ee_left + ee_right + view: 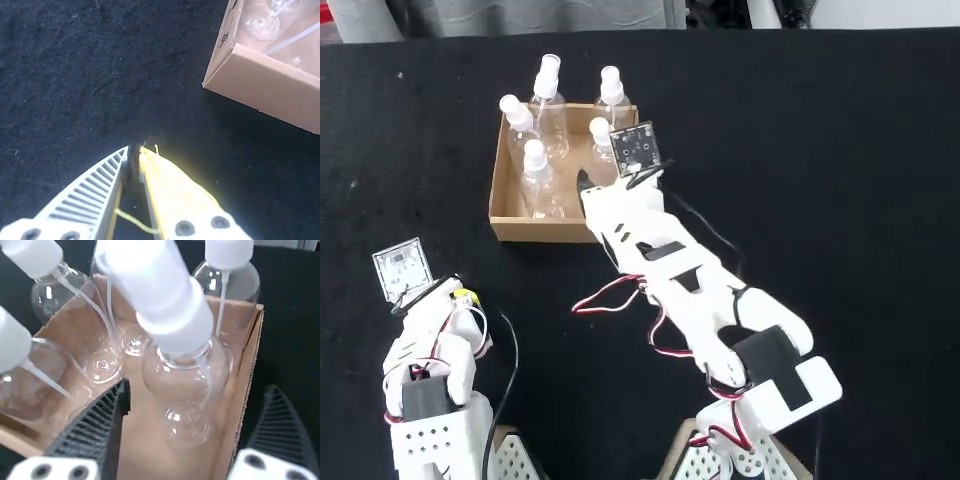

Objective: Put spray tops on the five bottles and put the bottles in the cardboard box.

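Near the table's (840, 150) front left corner, the left gripper (134, 150) hangs over the black surface, its jaws pressed together on nothing. Toward the back edge, left of centre, stands the cardboard box (535, 228) with all five bottles (548, 120) upright inside, each wearing a white spray top (549, 70). At the box's front right corner the right gripper (197, 390) gapes wide astride the nearest bottle (175, 370), seemingly without touching it.

The pincer (197, 392) is hanging open over a spray-topped bottle (177, 372). Other bottles (241, 286) are standing beside it in the cardboard box (247, 360).
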Tool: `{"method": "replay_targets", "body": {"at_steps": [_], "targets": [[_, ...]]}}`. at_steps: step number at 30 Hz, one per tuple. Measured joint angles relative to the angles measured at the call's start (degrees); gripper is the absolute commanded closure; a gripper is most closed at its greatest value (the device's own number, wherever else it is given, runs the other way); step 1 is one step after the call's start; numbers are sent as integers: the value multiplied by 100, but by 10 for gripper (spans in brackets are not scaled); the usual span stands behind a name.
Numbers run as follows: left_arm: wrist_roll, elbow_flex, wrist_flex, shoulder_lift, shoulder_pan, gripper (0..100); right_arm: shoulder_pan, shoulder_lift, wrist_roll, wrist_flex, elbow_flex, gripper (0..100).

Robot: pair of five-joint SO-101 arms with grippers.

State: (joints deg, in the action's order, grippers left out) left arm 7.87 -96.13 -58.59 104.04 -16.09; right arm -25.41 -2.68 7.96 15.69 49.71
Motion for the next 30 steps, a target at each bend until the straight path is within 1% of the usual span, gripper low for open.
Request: {"method": "replay_targets", "body": {"at_steps": [8,18,21,30], "targets": [[0,0,0,0,0,970,-9,26,-167,-26,18,644],[0,0,0,0,0,970,-26,686,-237,-62,563,645],[0,0,0,0,0,970,-26,914,-237,-431,563,645],[0,0,0,0,0,970,-26,1925,-237,-1969,563,645]]}}
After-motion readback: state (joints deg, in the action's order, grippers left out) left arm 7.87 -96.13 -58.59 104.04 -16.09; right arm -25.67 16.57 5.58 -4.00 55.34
